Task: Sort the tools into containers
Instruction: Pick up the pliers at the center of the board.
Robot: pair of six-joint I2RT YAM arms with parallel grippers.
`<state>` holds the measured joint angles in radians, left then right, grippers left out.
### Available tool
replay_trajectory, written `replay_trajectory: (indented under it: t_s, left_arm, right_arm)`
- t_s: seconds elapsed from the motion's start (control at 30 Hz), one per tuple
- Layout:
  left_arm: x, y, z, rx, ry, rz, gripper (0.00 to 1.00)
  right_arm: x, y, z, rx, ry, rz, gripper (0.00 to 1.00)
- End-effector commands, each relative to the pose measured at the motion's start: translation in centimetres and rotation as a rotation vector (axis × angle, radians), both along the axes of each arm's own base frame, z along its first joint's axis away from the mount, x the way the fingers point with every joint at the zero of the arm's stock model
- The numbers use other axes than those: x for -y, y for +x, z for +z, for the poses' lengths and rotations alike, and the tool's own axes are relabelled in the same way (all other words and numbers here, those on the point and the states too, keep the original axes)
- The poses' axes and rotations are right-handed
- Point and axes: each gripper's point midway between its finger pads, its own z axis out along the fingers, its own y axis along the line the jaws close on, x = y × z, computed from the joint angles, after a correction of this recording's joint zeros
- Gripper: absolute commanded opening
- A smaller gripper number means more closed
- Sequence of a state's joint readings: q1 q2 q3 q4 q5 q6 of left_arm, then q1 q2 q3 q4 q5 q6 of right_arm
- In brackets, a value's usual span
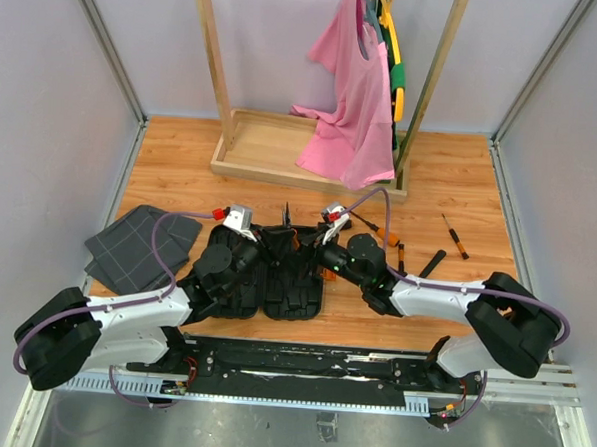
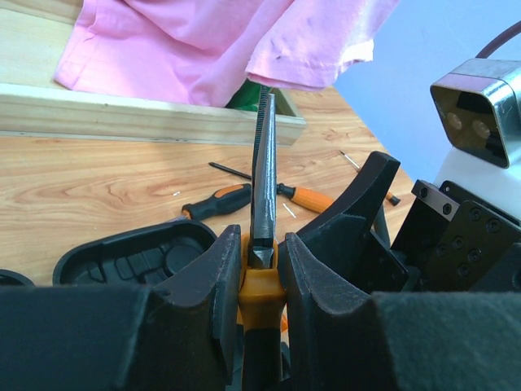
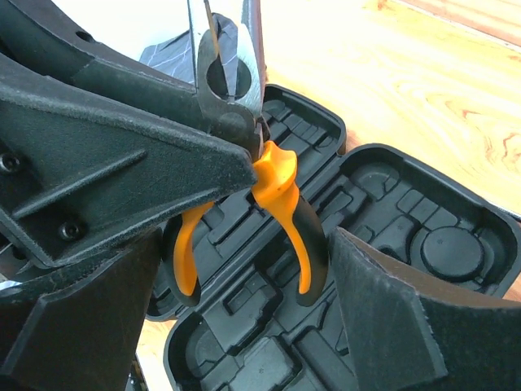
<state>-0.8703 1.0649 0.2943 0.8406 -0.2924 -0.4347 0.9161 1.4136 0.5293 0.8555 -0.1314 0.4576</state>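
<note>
Orange-collared pliers (image 2: 262,187) are pinched in your left gripper (image 2: 260,257). Its fingers are narrowed just below the joint, and the steel nose points up and away toward the wooden tray (image 2: 122,114). Your right gripper (image 3: 244,269) is spread wide with one finger either side of the two handles; you cannot tell whether either finger touches them. From the right wrist, the left gripper's black fingers cross in front of the pliers just below the joint, which stays in view.

The open black tool case (image 3: 423,204) lies directly beneath. Past it on the wooden surface (image 2: 98,179) lie a black-and-orange screwdriver (image 2: 216,202) and an orange-handled screwdriver (image 2: 308,197). A small black bar (image 1: 432,263) lies further right. The grey grid fabric (image 1: 142,245) lies left of the case, and a pink shirt (image 1: 350,106) drapes into the tray behind.
</note>
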Motion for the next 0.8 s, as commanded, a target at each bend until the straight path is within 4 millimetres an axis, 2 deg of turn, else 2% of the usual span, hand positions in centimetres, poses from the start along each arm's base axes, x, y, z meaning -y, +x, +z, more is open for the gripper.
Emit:
replay_trajectory:
  t_s: [0.0, 0.2, 0.4, 0.57, 0.77]
  left_arm:
    - [0.48, 0.0, 1.76, 0.042, -0.05, -0.016, 0.0]
    - [0.59, 0.08, 1.56, 0.036, -0.044, -0.016, 0.01]
    - [0.7, 0.17, 1.39, 0.029, -0.042, -0.015, 0.0]
    - [0.66, 0.33, 1.24, 0.024, -0.036, -0.008, 0.01]
    - [0.36, 0.52, 1.12, 0.018, -0.034, 0.011, 0.36]
  right_arm:
    - [-1.2, 0.48, 2.05, 0.014, 0.058, -0.019, 0.81]
    - [-1.41, 0.58, 1.95, 0.014, 0.055, -0.024, 0.69]
    - [-1.5, 0.71, 2.01, 0.019, 0.057, -0.028, 0.46]
    - [-1.32, 0.86, 1.86, 0.021, 0.059, -0.042, 0.32]
    - [-0.55, 0.91, 1.31, 0.01, 0.053, -0.073, 0.23]
